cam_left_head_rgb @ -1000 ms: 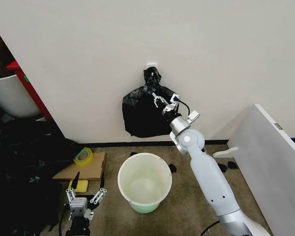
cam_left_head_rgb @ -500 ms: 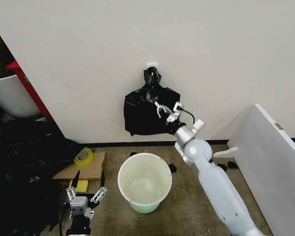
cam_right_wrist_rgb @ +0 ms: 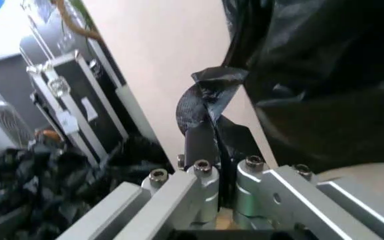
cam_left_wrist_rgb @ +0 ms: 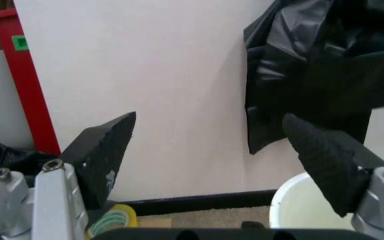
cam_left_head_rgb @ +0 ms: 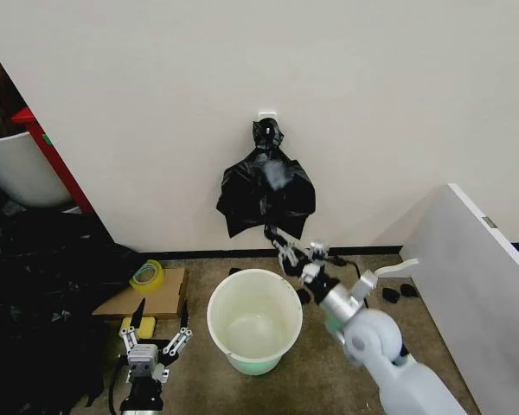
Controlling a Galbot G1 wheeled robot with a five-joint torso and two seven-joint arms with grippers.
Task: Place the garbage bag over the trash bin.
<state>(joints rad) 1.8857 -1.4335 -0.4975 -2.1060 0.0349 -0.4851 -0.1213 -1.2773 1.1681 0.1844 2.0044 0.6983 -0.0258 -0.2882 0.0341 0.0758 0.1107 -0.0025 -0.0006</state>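
garbage bag (cam_left_head_rgb: 271, 232) | pinched by right end effector (cam_left_head_rgb: 279, 244) | left end effector (cam_left_head_rgb: 156, 333) released

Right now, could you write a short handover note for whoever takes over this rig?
Right gripper: shut on the garbage bag, pinching a corner just below the black bundle of bags hanging on the wall, above the trash bin's far rim.
Left gripper: open, parked low beside the bin.
Trash bin: upright on the floor, unlined.
Left: open the bag and fit it over the rim.
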